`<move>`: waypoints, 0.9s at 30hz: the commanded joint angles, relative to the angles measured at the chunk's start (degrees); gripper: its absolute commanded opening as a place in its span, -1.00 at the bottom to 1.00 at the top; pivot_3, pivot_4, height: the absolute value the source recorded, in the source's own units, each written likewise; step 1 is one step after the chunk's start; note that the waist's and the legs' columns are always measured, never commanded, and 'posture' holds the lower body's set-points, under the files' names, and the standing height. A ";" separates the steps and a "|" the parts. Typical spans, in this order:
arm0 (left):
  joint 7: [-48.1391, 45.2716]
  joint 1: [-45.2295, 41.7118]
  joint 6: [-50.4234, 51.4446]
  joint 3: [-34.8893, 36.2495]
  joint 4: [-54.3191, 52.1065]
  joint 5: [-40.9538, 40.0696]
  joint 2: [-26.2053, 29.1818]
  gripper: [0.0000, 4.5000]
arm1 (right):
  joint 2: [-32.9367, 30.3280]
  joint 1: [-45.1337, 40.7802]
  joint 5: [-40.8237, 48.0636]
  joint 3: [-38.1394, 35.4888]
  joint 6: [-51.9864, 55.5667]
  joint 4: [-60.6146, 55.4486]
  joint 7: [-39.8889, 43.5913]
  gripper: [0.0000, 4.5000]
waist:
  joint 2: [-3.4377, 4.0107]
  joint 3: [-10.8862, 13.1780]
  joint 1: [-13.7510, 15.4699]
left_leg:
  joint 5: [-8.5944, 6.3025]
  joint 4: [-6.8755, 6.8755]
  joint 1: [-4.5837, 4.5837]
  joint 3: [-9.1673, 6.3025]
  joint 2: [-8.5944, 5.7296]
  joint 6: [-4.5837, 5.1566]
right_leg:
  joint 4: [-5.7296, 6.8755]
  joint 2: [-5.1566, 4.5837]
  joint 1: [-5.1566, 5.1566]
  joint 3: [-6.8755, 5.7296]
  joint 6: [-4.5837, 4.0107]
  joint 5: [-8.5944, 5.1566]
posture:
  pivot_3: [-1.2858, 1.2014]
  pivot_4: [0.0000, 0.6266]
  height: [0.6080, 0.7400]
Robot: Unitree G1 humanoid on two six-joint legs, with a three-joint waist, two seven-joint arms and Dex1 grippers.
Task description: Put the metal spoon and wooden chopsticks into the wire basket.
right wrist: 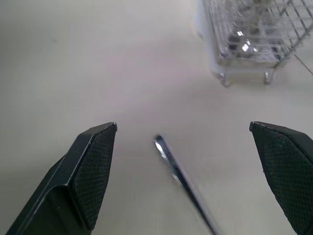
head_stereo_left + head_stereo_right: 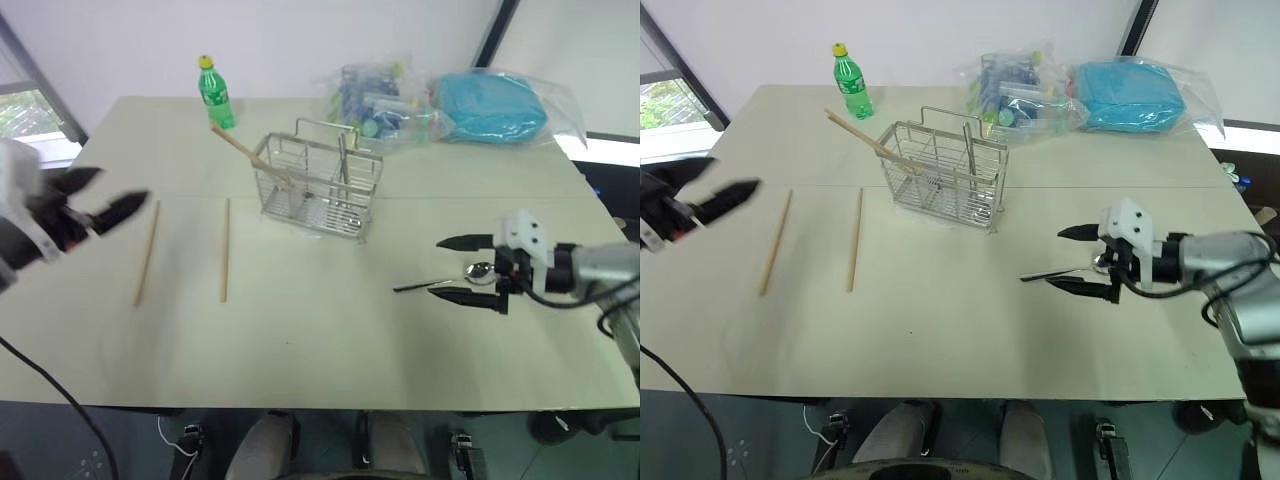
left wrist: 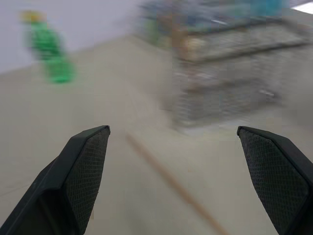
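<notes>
Spoon [image 2: 478,270] lies flat on your table [image 2: 330,340], right side, its handle pointing left toward the middle; your right gripper [image 2: 466,269] hovers around the bowl end with its fingers spread wide, one on each side, grasping nothing. Two wooden chopsticks [image 2: 147,252] lie loose and roughly parallel on the left half, well apart from the wire basket [image 2: 318,185]. A third stick leans in the basket, poking out toward the green bottle [image 2: 214,92]. Your left gripper [image 2: 100,200] hangs at the left edge, fingers released and empty, near the outer chopstick
</notes>
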 commanded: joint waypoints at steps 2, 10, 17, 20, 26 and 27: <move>-5.37 0.66 0.53 -2.65 -5.38 -2.94 3.28 0.95 | 0.39 -8.03 -6.03 5.30 -6.17 9.92 5.24 1.00 | 0.08 0.05 -0.58 | 0.01 -0.03 -0.04 0.02 0.00 -0.01 | 0.00 0.01 0.00 -0.04 0.00 0.00 | 0.03 -0.52 0.54; -8.60 -3.41 -0.01 -9.69 -8.84 -5.03 4.95 0.95 | 3.93 -24.21 -18.53 16.13 -16.31 31.74 13.57 1.00 | 0.17 0.15 -1.63 | 0.02 0.02 0.03 0.16 0.01 -0.02 | -0.01 0.06 0.02 0.03 -0.15 0.09 | 0.03 -0.52 0.54; -7.68 -5.57 0.93 -9.83 -9.99 -7.21 4.81 0.95 | 7.58 -30.16 -26.59 20.37 -22.67 44.71 13.09 1.00 | 0.17 0.15 -2.32 | 0.21 0.00 0.03 0.13 0.01 -0.35 | 0.04 0.08 0.00 0.03 -0.14 0.10 | 0.03 -0.52 0.54; -7.23 -5.90 1.39 -9.81 -10.62 -7.98 4.99 0.95 | 8.82 -30.95 -28.01 20.48 -24.50 47.65 13.13 1.00 | 0.18 0.15 -2.31 | 0.22 0.00 0.05 0.13 0.01 -0.36 | 0.05 0.08 -0.03 0.14 -0.15 0.11 | 0.03 -0.52 0.54; -6.19 -7.44 1.72 -10.08 -10.60 -8.87 5.43 1.00 | 11.07 -30.87 -29.45 20.07 -23.98 49.75 11.09 0.60 | 0.16 0.14 -2.28 | 0.26 0.02 0.08 0.14 0.02 -0.43 | 0.10 0.13 -0.02 0.16 -0.20 0.15 | 0.03 -0.52 0.54; -6.09 -7.69 1.72 -10.14 -10.54 -9.00 5.49 1.00 | 11.19 -30.80 -29.55 19.96 -24.05 49.84 11.00 0.41 | 0.16 0.14 -2.25 | 0.27 0.03 0.09 0.14 0.02 -0.44 | 0.10 0.14 -0.01 0.16 -0.22 0.17 | 0.03 -0.52 0.54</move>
